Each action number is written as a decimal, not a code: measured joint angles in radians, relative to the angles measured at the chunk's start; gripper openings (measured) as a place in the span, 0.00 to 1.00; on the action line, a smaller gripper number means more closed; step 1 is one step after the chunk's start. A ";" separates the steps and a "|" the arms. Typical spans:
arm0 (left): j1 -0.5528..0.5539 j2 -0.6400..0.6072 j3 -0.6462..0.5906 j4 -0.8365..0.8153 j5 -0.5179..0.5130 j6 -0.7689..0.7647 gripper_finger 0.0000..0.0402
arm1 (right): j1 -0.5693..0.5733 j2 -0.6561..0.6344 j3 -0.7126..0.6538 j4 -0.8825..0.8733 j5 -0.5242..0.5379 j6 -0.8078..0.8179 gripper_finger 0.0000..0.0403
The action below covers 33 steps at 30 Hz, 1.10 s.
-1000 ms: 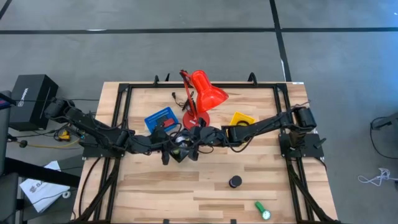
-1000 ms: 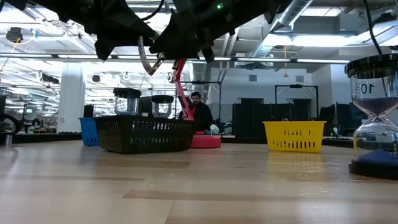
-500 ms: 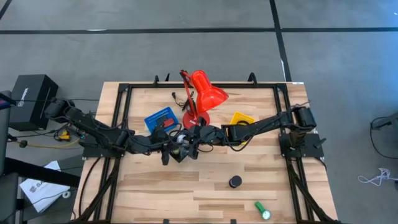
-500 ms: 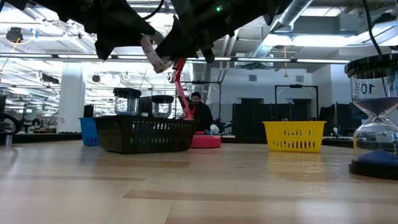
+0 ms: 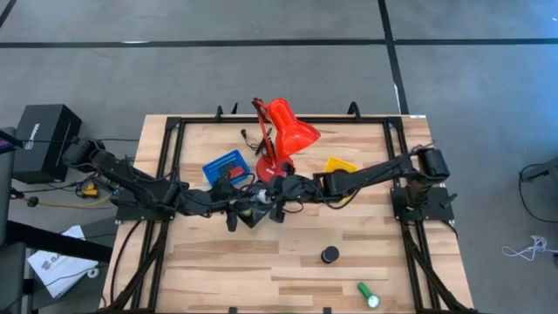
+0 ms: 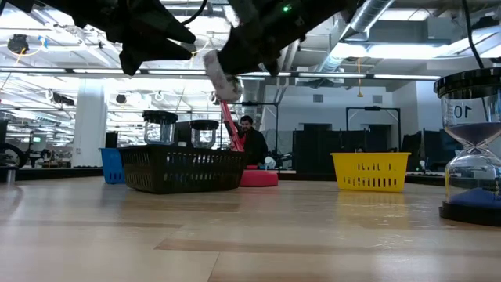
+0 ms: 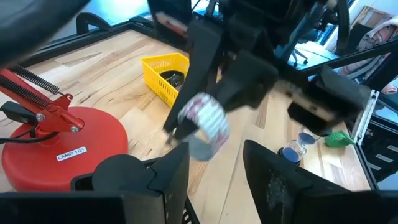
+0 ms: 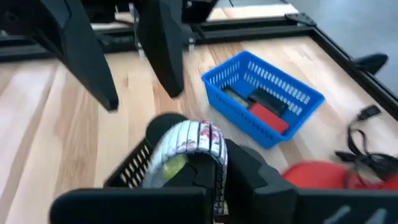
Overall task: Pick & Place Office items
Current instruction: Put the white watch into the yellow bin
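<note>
A band of links [image 8: 186, 142], white with a red print, sits in my right gripper [image 8: 189, 171]. In the low view the band [image 6: 220, 75] hangs high above the black basket [image 6: 184, 168]. My left gripper [image 7: 214, 163] is open, level with the band [image 7: 203, 124] and a short way off it, touching nothing. In the high view both grippers meet over the black basket [image 5: 250, 216] at the table's middle. A green cylinder [image 5: 368, 295] lies near the near edge. My right gripper is shut on the thin band. One finger [image 8: 198, 169] seems to reach inside the band's curve, the other outside. The band is lifted clear, tilted, above the black basket.
The red desk lamp [image 5: 281, 131] stands just behind the grippers. The blue basket [image 8: 266, 96] holds a red block and black pieces. The yellow basket [image 7: 163, 74] has a dark item in it. An hourglass [image 6: 470, 145] stands toward the near right. A person is in the room beyond.
My right gripper has carried the band a little toward the table's right, away from my left gripper, and the band has turned in the hold. My left gripper has stayed where it was.
</note>
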 joint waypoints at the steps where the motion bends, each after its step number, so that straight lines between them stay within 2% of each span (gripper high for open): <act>1: 0.000 0.000 0.000 0.000 0.000 0.000 0.37 | 0.000 -0.013 0.000 -0.031 0.000 -0.001 0.02; 5: 0.000 0.000 0.000 0.001 0.000 0.000 0.36 | 0.001 -0.090 0.000 -0.199 0.053 0.034 0.04; 12: 0.000 0.000 0.000 0.004 0.000 0.000 0.35 | 0.065 -0.184 0.000 -0.506 0.370 0.142 0.01; 18: 0.000 0.000 0.000 0.004 0.000 0.000 0.35 | 0.113 -0.219 0.000 -0.744 0.533 0.265 0.05; 23: 0.000 0.000 0.000 0.005 0.000 0.000 0.35 | 0.103 -0.229 0.000 -1.041 0.503 0.487 0.02; 27: 0.000 0.000 0.000 0.004 0.000 -0.001 0.34 | 0.076 -0.213 0.000 -1.264 0.501 0.740 0.03; 30: 0.000 0.000 0.000 0.005 0.000 -0.001 0.34 | 0.054 -0.191 -0.001 -1.346 0.496 0.841 0.06; 33: 0.000 0.000 0.000 0.005 0.000 -0.021 0.34 | 0.031 -0.164 -0.001 -1.338 0.447 0.843 0.06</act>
